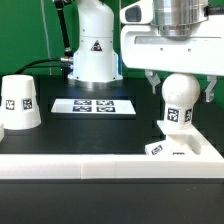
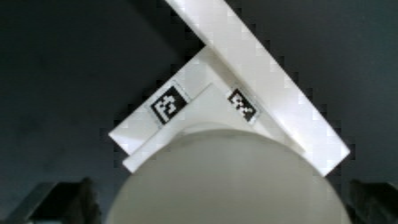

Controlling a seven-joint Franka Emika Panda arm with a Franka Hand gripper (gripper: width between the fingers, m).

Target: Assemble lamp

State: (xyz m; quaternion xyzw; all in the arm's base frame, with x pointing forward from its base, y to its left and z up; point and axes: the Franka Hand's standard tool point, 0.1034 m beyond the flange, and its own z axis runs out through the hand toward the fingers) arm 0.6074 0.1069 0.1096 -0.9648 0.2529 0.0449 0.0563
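We see the marker board [image 1: 93, 104] lying flat toward the tabletop's [image 1: 60, 135] far edge, and a white border rail [image 1: 80, 160] along what looks like its near edge.

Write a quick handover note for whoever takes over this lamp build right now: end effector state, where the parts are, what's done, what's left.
End effector: open, straddling the bulb's top, not gripping.
Bulb: upright on the base, at the exterior view's right, by the white border rail. How firmly it is seated cannot be told.
Shade: standing apart on the table at the exterior view's left, untouched.
Marker board: flat behind, mid-table.
Done: bulb placed on base.
Left: confirm the bulb's seating, then fetch the shade and set it over the bulb.
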